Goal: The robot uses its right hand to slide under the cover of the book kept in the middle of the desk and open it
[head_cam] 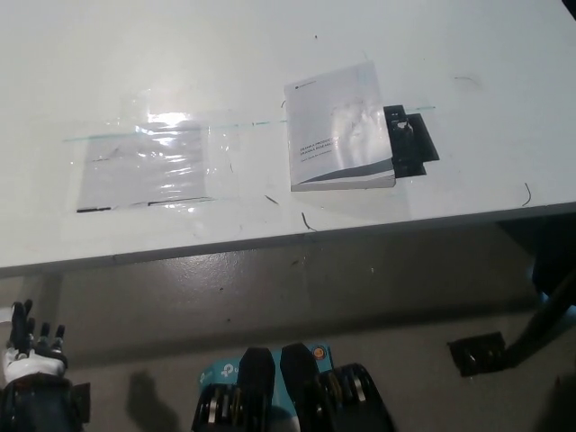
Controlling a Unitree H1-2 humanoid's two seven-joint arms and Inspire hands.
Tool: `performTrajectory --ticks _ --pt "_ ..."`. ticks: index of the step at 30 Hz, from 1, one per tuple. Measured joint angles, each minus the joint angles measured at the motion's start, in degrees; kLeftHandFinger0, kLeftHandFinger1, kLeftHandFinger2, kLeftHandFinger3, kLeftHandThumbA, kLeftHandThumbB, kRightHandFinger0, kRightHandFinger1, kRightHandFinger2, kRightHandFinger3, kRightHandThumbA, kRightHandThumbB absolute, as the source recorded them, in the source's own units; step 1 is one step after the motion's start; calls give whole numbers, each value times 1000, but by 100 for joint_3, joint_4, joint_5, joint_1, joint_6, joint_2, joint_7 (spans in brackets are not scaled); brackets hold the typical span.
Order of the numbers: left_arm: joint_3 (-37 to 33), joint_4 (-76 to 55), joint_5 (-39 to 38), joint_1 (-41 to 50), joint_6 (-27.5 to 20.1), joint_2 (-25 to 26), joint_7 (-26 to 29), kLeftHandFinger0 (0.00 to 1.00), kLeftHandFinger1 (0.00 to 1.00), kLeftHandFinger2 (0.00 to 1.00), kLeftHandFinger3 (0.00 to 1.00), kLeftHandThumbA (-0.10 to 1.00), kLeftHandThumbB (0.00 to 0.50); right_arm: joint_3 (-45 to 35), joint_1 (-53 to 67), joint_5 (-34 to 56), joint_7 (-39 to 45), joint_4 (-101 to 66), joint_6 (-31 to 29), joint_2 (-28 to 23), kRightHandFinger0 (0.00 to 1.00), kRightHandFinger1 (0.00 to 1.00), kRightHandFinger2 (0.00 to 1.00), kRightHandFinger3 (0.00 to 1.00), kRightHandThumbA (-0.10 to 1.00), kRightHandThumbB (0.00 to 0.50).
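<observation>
Book (339, 126): closed, white cover with a dark band along its near edge and small dark print; lies flat on the table (270, 36), at about 1 o'clock from the frame centre, slightly skewed, spine side toward 9 o'clock.

Black fixture (409, 140): flat dark piece touching the book's 3 o'clock edge, partly tucked under it.

Clear plastic sheet (148, 166): taped flat on the table at 10 o'clock, well apart from the book, glare across its upper part; thin green line along its far edge.

Table: white, scuffed with small dark marks; near edge runs across the frame just below the middle, grey floor (297, 297) beyond it toward 6 o'clock.

Left hand (34, 340): white, at the 7 o'clock corner, below the table edge and far from the book; fingers upright and apart, holding nothing.

Right hand: outside the frame; no part of the arm shows.
</observation>
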Motion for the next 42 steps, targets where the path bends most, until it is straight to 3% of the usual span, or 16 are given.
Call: performTrajectory --ticks 1,2,7,9,11,14,17,19,25,26,28,33,42 --pt "0 0 -2 8 0 4 7 1000 1000 1000 1000 1000 0 100 0 10 2 -110 30 39 939 944 970 1000 1000 194" --pt "-1 0 -5 9 0 1 10 1000 1000 1000 1000 1000 0 212 -1 26 6 -203 59 69 1000 979 975 1000 1000 178" --pt "-10 4 -14 36 0 4 11 1000 1000 1000 1000 1000 0 825 -1 102 69 -321 253 203 1000 994 989 1000 1000 133" --pt "-16 6 -14 49 0 2 14 1000 1000 1000 1000 1000 0 1041 -1 107 97 -318 350 276 1000 988 992 1000 1000 176" --pt "-19 10 -13 55 1 4 36 1000 1000 1000 1000 1000 0 1269 -8 143 131 -274 453 369 981 983 995 1000 1000 184" --pt "-23 14 -15 59 -1 6 55 1000 980 965 1000 1000 0 1493 -11 178 196 -78 542 522 955 982 1000 1000 1000 182" --pt "-25 13 -21 66 -1 7 70 1000 1000 1000 1000 1000 0 1693 -28 194 321 286 608 642 941 953 1000 1000 1000 193" --pt "-28 14 -27 70 0 3 72 1000 1000 1000 1000 1000 0 1789 -33 206 416 523 631 675 971 1000 1000 1000 1000 168" --pt "-29 36 -73 76 -2 9 78 1000 1000 1000 1000 1000 0 1915 -114 210 697 1120 677 680 1000 1000 1000 1000 1000 148" --pt "-29 47 -77 76 -2 11 80 1000 1000 1000 1000 1000 0 1927 -133 209 735 1171 683 674 1000 1000 1000 1000 1000 174" --pt "-37 79 -83 77 -6 13 81 1000 1000 1000 1000 1000 0 1943 -186 200 824 1312 688 659 1000 1000 1000 1000 1000 181" --pt "-84 91 -85 83 -4 10 91 1000 1000 1000 1000 1000 0 1946 -350 173 955 1666 689 592 951 969 983 1000 1000 176" --pt "-169 83 -128 124 -2 28 90 1000 1000 1000 1000 1000 0 1945 -472 114 1095 2107 688 597 961 990 989 1000 1000 163"
